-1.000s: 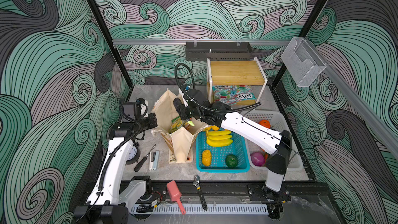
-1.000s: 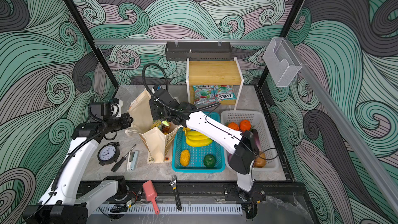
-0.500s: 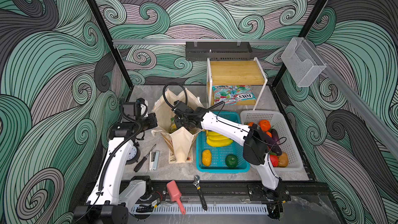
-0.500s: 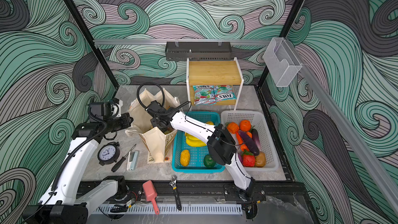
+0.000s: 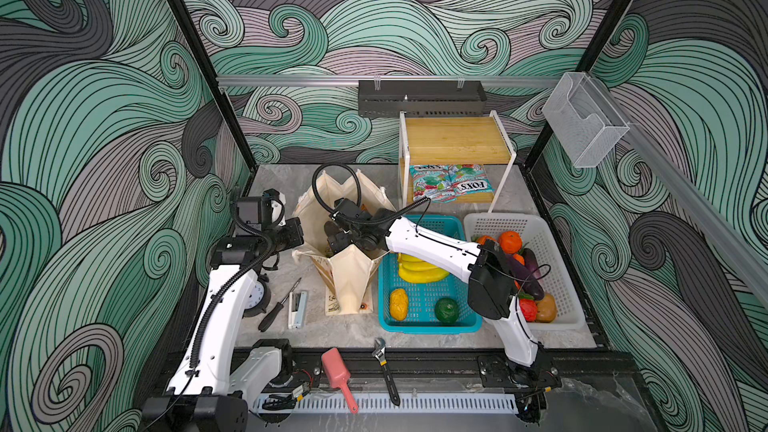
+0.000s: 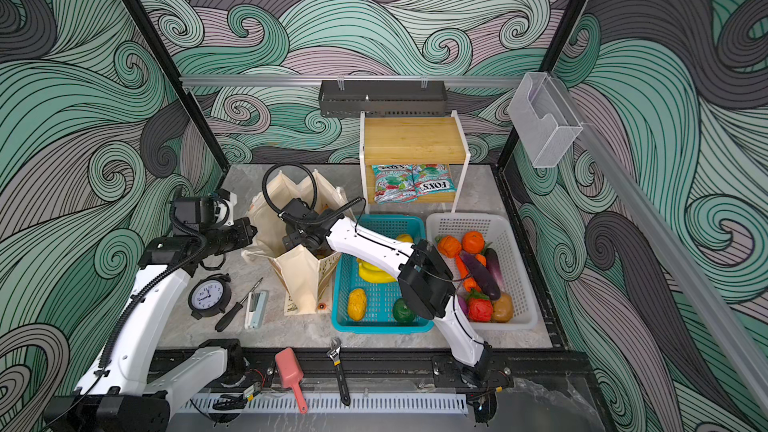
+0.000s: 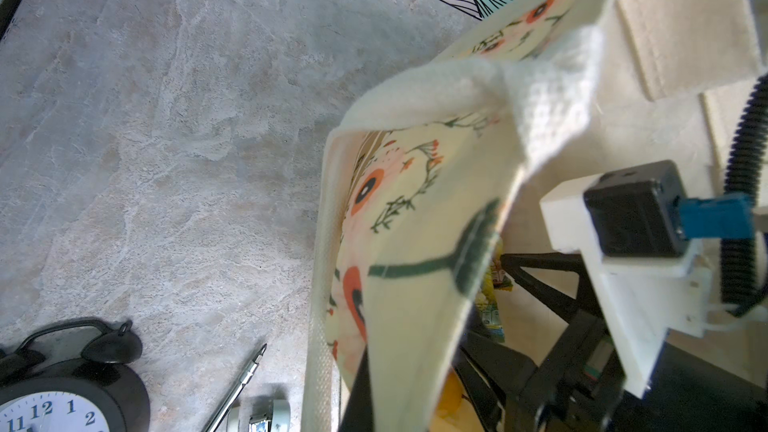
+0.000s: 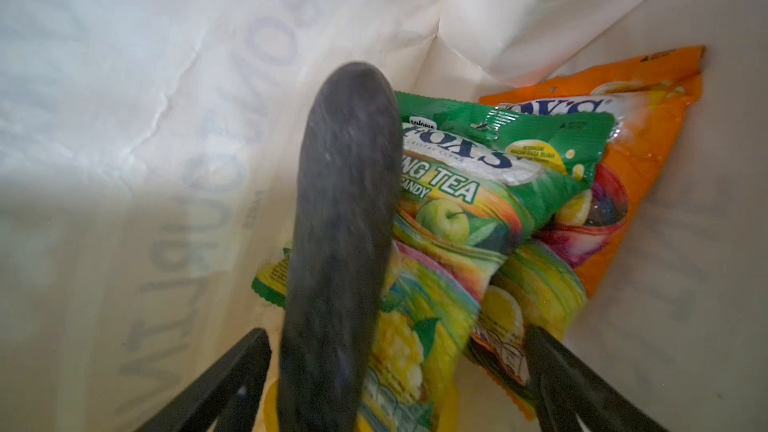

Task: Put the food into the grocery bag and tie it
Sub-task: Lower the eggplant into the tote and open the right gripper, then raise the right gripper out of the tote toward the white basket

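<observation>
Mid-packing: left pincer (image 5: 300, 241) pinches the rim of the cream floral canvas tote (image 5: 353, 280); right pincer (image 8: 397, 333), spread inside, should next withdraw for more plastic toy fruit (image 5: 510, 241).

Alarm clock (image 6: 209, 296), screwdriver (image 6: 237, 306), wrench (image 6: 338, 369)

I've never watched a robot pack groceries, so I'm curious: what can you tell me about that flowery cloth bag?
The grocery bag is a cream canvas tote with floral print, standing open on the grey table beside the teal basket. The left gripper pinches its rim; the right gripper reaches inside, jaws open. Inside are a green packet, an orange packet and a dark, blurred long thing.
</observation>
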